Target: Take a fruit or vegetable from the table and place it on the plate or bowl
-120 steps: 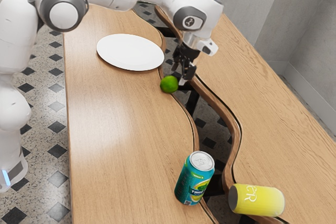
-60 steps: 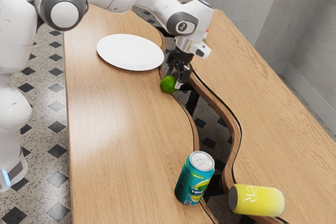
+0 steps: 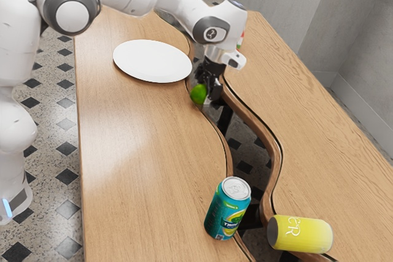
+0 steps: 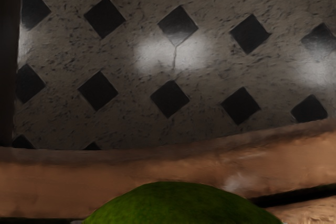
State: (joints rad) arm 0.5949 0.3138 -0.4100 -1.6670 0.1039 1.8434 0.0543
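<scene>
Directly under the hand: lime (image 3: 197, 94), sitting at the wavy edge of the near table (image 3: 141, 151), low against the gripper (image 3: 205, 95). Exterior view shows the gripper lowered onto the fruit, its black body covering the lime's far side; the green skin shows on the side facing the plate. Grip state: cannot tell; the pictures do not show whether the gripper has closed on the lime or merely stands about it.

Wrist view: lime (image 4: 181, 203) appears as a large green dome right beneath the camera. Just past it runs the wooden table edge (image 4: 157, 171), and beyond that the checkered floor (image 4: 173, 51), pale with dark diamond tiles.

Outward from the hand:
- White plate (image 3: 152, 60): near the hand, back toward the arm's base, flat on the same table. Nothing on it.
- Green can (image 3: 227, 208): upright, well apart from the hand, near the same table's edge.
- Yellow can (image 3: 299, 233): lying on its side, beside the green can, across the gap on the second table (image 3: 319, 127).
- Second table's curved edge passes close behind the gripper, with a narrow gap of floor between the two tops.
</scene>
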